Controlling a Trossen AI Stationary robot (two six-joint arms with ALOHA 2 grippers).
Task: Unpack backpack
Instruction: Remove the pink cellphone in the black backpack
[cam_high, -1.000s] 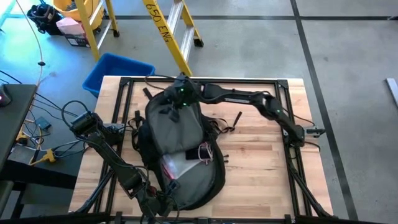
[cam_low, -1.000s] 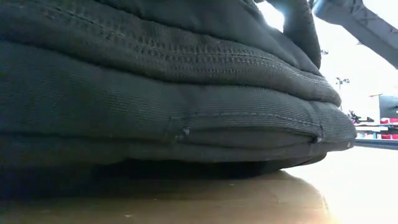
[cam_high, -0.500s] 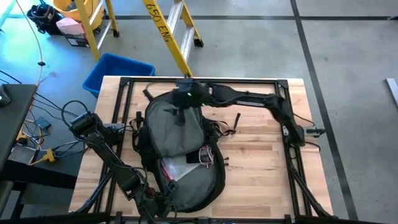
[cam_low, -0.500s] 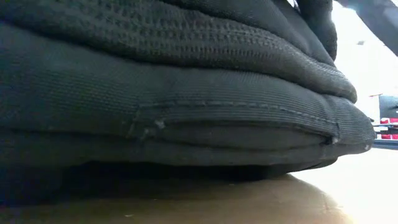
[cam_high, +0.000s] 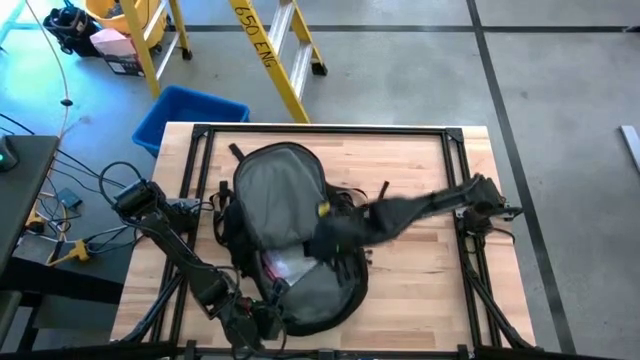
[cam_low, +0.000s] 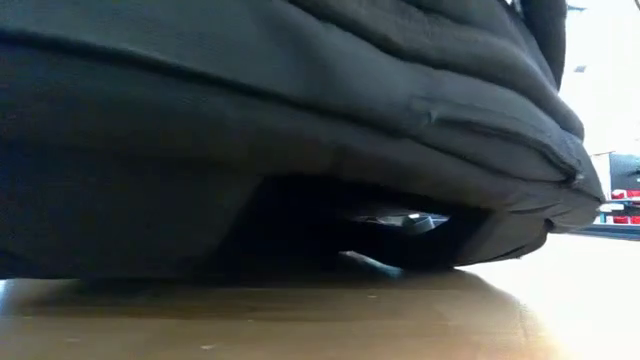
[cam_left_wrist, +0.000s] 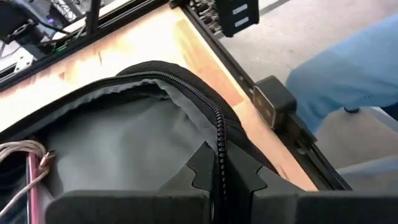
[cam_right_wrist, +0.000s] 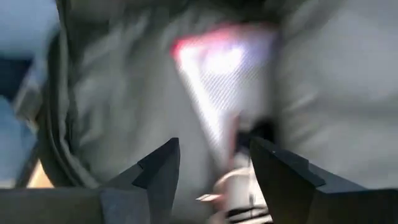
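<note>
Swung back from the backpack's far end, the right gripper now hovers over the open middle, fingers spread and empty. Nearest, the left gripper pinches the zipper edge. Black ribbed fabric, grey lining, lying mid-table; a clear pink-edged pouch shows inside.

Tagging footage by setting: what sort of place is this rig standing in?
Probably a workshop or lab floor, not a home: bare concrete floor marked with dark lines, a yellow ladder and blue bin beside the framed wooden table, and loose cables beside it.
</note>
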